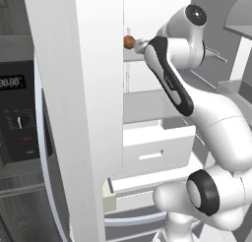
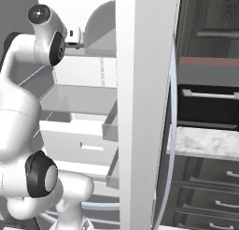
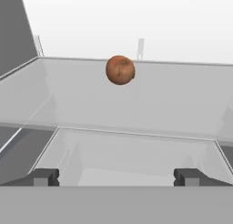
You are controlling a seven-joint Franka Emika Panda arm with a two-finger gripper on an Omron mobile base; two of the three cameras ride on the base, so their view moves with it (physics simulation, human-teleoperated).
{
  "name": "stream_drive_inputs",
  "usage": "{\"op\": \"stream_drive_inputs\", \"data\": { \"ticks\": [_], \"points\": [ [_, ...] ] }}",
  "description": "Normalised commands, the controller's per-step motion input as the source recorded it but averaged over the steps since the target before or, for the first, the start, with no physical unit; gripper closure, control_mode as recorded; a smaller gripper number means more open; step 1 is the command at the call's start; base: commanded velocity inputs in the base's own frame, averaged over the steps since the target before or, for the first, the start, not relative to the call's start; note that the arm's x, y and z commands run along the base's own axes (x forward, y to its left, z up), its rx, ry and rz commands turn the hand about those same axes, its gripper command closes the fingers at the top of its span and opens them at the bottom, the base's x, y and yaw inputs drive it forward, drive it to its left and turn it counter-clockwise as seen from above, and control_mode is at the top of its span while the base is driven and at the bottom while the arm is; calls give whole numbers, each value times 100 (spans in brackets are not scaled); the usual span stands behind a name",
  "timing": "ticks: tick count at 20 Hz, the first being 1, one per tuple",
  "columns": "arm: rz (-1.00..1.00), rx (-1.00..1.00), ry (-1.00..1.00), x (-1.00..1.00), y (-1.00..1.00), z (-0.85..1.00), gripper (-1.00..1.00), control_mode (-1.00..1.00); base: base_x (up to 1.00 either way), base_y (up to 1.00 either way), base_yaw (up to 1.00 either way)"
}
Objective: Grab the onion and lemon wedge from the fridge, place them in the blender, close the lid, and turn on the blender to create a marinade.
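In the left base view the onion [image 1: 129, 41] is partly covered by the edge of the fridge [image 1: 83, 113] door. The arm's wrist hides the fingers there, so their gap to the onion cannot be judged. In the hand view only the tips of the fingers [image 3: 45, 176] are seen above the bottom edge. The shelf [image 3: 136, 104] beyond the fingers is cut off at both sides.

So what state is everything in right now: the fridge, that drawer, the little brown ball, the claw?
fridge: doors open.
drawer: pulled out.
onion: resting on the shelf, untouched.
claw: open, empty, facing the onion from short of it.
oven: display lit.
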Motion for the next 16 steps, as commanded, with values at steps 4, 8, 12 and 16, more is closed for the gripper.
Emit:
{"op": "stream_drive_inputs", "data": {
  "ticks": [4, 8, 12, 16],
  "points": [
    [0, 0, 0, 46, 10, 0, -100, -100, 0, 0, 0],
    [0, 0, 0, 44, 14, 0, -100, -100, 0, 0, 0],
    [0, 0, 0, 44, 14, 0, -100, -100, 0, 0, 0],
    [0, 0, 0, 42, 10, -4, -100, -100, 0, 0, 0]
  ]
}}
